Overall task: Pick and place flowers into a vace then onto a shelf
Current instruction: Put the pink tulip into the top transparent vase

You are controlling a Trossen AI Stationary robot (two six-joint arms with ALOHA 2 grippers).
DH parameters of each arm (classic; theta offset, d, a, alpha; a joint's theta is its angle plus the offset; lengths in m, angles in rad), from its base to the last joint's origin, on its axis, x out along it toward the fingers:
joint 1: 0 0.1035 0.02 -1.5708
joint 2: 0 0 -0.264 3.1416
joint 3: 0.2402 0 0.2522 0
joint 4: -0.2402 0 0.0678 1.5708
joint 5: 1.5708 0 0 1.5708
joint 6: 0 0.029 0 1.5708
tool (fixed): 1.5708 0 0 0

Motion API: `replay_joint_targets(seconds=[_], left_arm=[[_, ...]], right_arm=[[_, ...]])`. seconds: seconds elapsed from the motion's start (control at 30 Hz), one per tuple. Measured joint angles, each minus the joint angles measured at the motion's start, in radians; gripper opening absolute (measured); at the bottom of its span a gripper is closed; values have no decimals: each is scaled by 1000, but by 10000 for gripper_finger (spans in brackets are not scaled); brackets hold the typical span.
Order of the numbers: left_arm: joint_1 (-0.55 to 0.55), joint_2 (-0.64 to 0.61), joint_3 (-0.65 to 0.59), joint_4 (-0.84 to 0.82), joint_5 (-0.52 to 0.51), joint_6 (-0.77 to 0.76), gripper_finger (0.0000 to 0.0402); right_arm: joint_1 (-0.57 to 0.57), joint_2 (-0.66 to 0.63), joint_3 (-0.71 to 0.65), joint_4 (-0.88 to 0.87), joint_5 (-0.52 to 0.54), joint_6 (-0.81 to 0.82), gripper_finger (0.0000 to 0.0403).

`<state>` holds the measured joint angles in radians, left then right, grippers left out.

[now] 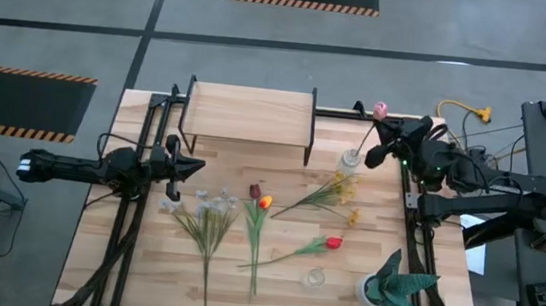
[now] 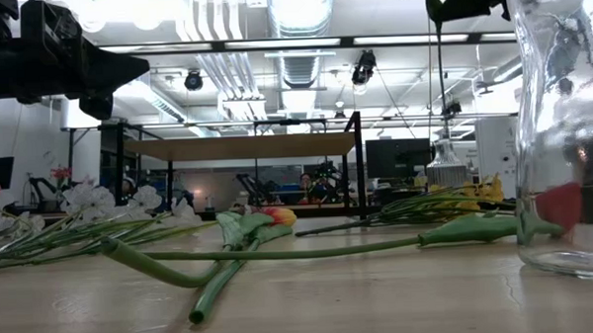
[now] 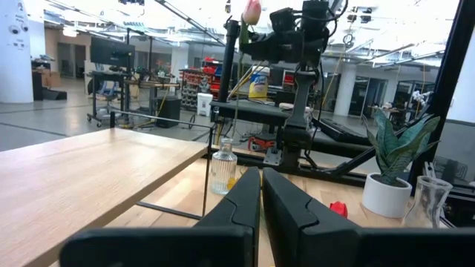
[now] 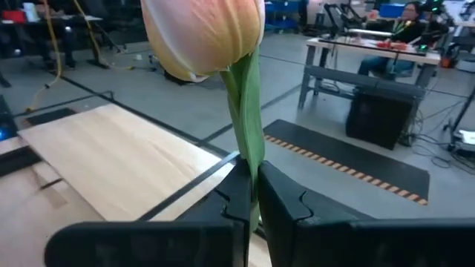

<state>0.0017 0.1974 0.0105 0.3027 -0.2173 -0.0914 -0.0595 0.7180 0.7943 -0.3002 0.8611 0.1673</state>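
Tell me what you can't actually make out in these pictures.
- Whether the pink tulip stem's end is inside the small glass bottle: too small in the high view, hidden below the right gripper in its wrist view.
- The clear glass vase: cut off by the low view's edges.
- The red tulip: mostly hidden behind the left gripper.

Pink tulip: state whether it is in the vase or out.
In: pink tulip, held by the right pincer, has its stem running down into the vase.

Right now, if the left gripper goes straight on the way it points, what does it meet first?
The left gripper, shut and empty, points at the small glass vase holding the pink tulip's stem. It would probably meet that vase first, though depth is unclear.
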Motion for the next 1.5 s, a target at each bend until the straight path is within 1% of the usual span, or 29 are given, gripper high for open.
replay_joint_targets(seconds=[0.2, 0.37, 0.63, 0.73, 0.93, 1.1, 1.17, 1.23, 1.37, 1.5], left_arm=[[0, 0, 0, 0, 0, 0, 0], [0, 0, 0, 0, 0, 0, 0], [0, 0, 0, 0, 0, 0, 0], [0, 0, 0, 0, 0, 0, 0], [0, 0, 0, 0, 0, 0, 0], [0, 0, 0, 0, 0, 0, 0], [0, 0, 0, 0, 0, 0, 0], [0, 0, 0, 0, 0, 0, 0], [0, 0, 0, 0, 0, 0, 0], [0, 0, 0, 0, 0, 0, 0]], right_arm=[[-29, 4, -34, 42, 6, -3, 12], [-30, 5, -58, 56, 6, -2, 12], [-33, 4, -179, 69, 6, 113, 12], [-33, 4, -241, 129, 6, 133, 12], [-33, 4, -362, 313, 6, 132, 13], [-33, 4, -391, 333, 5, 126, 17], [-33, 4, -391, 334, 0, 125, 30], [-33, 2, -391, 334, -24, 126, 52], [-32, 4, -391, 335, -57, 106, 116], [-32, -9, -391, 337, -60, 88, 181]])
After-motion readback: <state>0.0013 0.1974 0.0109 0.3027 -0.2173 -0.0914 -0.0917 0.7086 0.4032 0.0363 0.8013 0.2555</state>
